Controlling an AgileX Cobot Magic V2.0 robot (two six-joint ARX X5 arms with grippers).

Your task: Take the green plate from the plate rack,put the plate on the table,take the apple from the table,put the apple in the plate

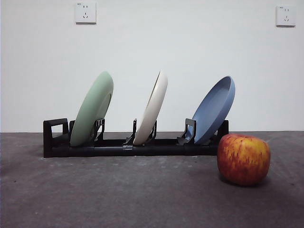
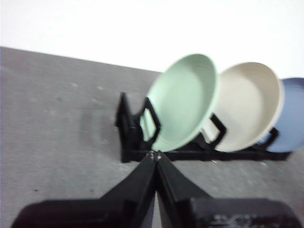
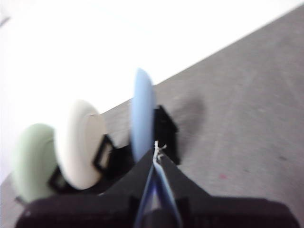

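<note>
Plate first: the green plate [image 2: 183, 102] leans in the rack [image 2: 137, 137] just ahead of the left gripper [image 2: 155, 154], jaws pinched shut on nothing. Stiff, light, probably slick (take the top rim). Right gripper [image 3: 156, 151] is closed too; the apple [image 1: 243, 158] escapes both blurred wrist views.

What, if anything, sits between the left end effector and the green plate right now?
Nothing visible does. In the left wrist view the left end effector, jaws closed, points at the green plate in the end slot of the plate rack, with only bare table between. The cream plate stands on its far side.
</note>
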